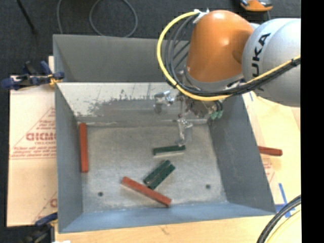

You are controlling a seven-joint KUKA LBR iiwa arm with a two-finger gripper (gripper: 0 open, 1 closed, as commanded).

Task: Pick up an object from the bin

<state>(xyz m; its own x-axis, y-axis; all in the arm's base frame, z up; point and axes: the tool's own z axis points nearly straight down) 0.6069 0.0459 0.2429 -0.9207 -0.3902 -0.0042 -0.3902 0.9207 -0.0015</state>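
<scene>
**While the gripper stands at a green bar: pick not yet made**

Nearest the viewer, a long red bar [146,191] lies slantwise, on the near side of the flat dark green bar [169,149], the landmark here. Between the two rests a second dark green block [159,173], its lower end touching the red bar. Well left of the landmark, a red-brown bar [83,147] lies along the wall of the bin [101,103]. Just beyond the landmark's right end stands the gripper [182,133]; whether it is spread or pressed together cannot be told. Nothing appears lifted, so grasp and lift seemingly remain.

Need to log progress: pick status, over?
Pincer at dark green bar, mid-bin. Grip unconfirmed. Green block and red stick lie apart from it.
</scene>
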